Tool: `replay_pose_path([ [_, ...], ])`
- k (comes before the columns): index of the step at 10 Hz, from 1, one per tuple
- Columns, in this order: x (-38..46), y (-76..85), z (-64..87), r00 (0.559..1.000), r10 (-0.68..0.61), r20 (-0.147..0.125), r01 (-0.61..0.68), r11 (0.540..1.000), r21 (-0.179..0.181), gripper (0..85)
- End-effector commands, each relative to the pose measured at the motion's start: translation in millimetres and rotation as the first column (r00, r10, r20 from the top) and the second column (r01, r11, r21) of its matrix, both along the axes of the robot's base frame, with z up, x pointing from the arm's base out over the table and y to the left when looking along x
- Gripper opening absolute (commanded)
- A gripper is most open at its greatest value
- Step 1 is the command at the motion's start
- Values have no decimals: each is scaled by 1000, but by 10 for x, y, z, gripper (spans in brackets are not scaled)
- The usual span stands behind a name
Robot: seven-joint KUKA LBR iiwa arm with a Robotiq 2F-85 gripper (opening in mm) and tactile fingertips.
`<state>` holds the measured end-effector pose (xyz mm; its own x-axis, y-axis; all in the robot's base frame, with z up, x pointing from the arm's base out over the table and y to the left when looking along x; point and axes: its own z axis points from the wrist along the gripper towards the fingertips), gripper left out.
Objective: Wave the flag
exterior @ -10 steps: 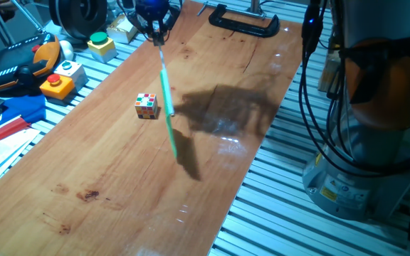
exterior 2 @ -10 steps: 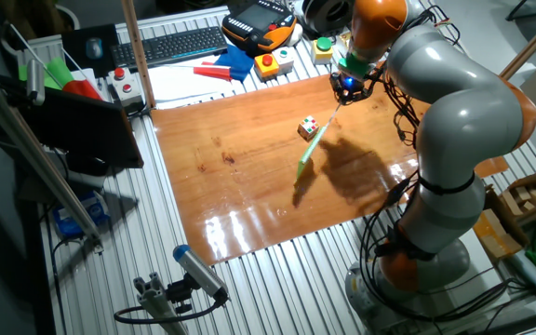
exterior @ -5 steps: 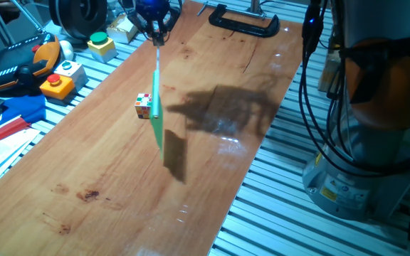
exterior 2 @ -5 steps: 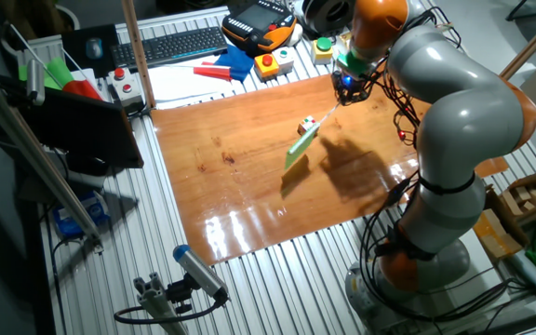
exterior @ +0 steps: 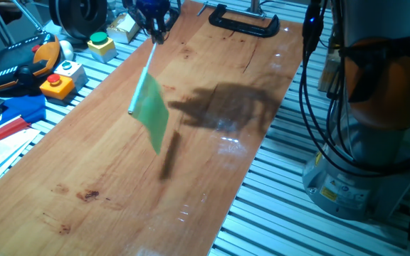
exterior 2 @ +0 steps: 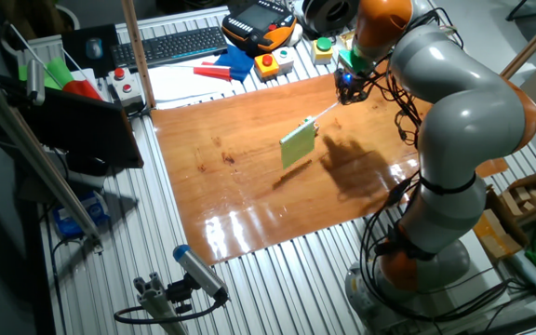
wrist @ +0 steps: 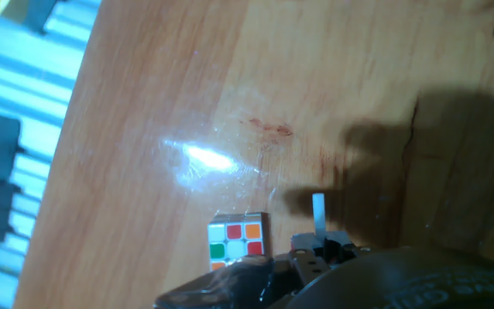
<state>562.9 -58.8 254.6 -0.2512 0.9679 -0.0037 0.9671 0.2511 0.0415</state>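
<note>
Flag [exterior: 150, 114] swung left since prev., now hides cube.

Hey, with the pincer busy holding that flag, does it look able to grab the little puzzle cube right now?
Probably not. The pincer is shut on the flag stick, so it has no free grip. The puzzle cube sits on the table well below it, with the flag in the way, so letting go first, then reaching down, would likely do.
</note>
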Motion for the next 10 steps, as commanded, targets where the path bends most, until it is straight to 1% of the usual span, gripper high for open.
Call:
replay_pose_path([
  [1, -3, 7, 0, 724, -689, 0, 689, 724, 7, 7],
  [4, -2, 5, 6, 612, -791, 12, 790, 612, 27, 7],
  [5, 0, 2, 8, 546, -837, 27, 837, 547, 30, 7],
  [7, -18, -7, 45, 402, -914, 60, 915, 404, 23, 7],
  [8, 1, -26, 71, 306, -950, 62, 951, 309, 33, 7],
  [9, -6, -29, 75, 250, -967, 51, 967, 252, 40, 7],
  [10, -13, -28, 80, 204, -978, 45, 978, 205, 31, 7],
])
